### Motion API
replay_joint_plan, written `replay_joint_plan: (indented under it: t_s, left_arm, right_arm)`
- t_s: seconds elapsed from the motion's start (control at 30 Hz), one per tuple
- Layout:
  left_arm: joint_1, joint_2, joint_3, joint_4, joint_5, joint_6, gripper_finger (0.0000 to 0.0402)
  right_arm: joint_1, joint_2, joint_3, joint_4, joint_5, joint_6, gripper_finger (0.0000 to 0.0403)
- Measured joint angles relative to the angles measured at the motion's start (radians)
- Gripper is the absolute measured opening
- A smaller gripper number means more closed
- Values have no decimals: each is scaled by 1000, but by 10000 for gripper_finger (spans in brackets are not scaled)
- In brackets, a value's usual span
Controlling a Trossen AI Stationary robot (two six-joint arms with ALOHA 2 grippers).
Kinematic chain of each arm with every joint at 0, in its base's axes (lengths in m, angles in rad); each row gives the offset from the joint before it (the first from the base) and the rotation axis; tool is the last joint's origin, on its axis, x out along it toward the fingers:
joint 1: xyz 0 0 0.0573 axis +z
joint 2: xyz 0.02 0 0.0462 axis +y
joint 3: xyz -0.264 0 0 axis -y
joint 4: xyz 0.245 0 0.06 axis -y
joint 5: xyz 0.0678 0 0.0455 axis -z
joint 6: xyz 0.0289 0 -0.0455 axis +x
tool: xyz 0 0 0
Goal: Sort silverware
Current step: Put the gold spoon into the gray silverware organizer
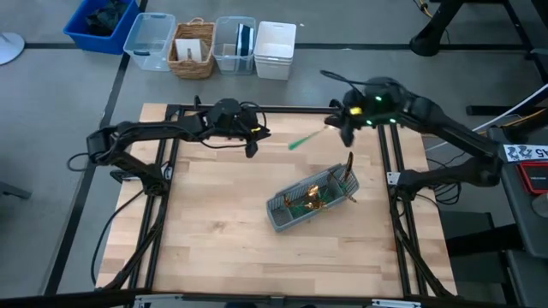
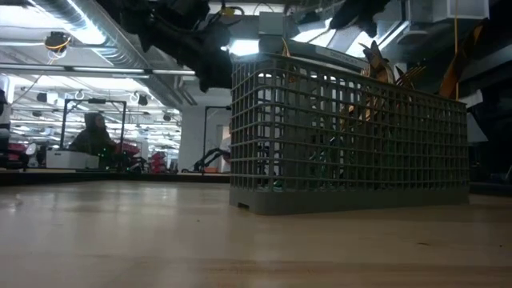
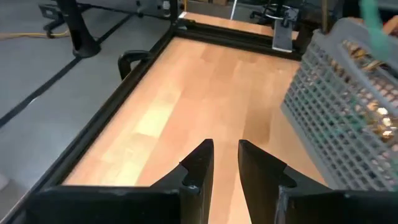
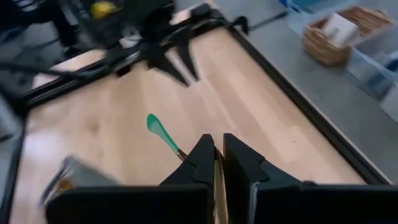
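**Right claw holds one teal-handled piece above worktop; caddy loaded**

Pale wooden worktop [image 1: 214, 239], framed in black rails, stands on a grey floor. Beyond its far edge sits a row of containers: a blue bin [image 1: 101, 24], a clear tub [image 1: 148, 40], a wicker basket [image 1: 193, 49], another clear tub [image 1: 235, 44] and a white bin [image 1: 276, 50].

Grey slotted cutlery caddy [image 1: 310, 202] rests on the worktop right of centre, turned at an angle. Gold metal heads and teal handles of the silverware [image 1: 315, 195] show inside it. From table height the caddy [image 2: 349, 136] stands upright, with gold heads rising above its rim at the right-hand end.

Right claw [image 1: 336, 126] hangs over the far right part of the worktop, near the rail. It is clenched on one piece of silverware: the teal-handled utensil [image 1: 305, 140] sticks out from the fingers toward the centre of the worktop, clear of the surface and apart from the caddy. The right wrist camera confirms it, the fingers [image 4: 202, 163] pressed against the gold shaft and the teal handle [image 4: 160, 131] reaching forward. Whether it is a fork, spoon or knife cannot be told, as the head is hidden.

Left claw [image 1: 253, 137] hangs over the far middle of the worktop, facing the right one. Its fingers [image 3: 198, 167] stand slightly parted with nothing between them.

A seated person [image 2: 94, 136] shows in the room beyond.
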Motion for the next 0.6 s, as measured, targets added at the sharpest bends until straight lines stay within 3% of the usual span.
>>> replay_joint_plan:
  t_s: [0.23, 0.5, 0.6]
  left_arm:
    - [-3, -20, 0, 12, 0, -64, 65]
    - [-35, -20, 0, 52, -2, -140, 65]
    - [-65, -20, 0, 58, -2, -159, 65]
  right_arm:
    - [144, -129, 0, -152, -17, -98, 20]
    - [389, -164, 0, -198, -8, -113, 20]
    - [475, -145, 1, -197, 79, -114, 20]
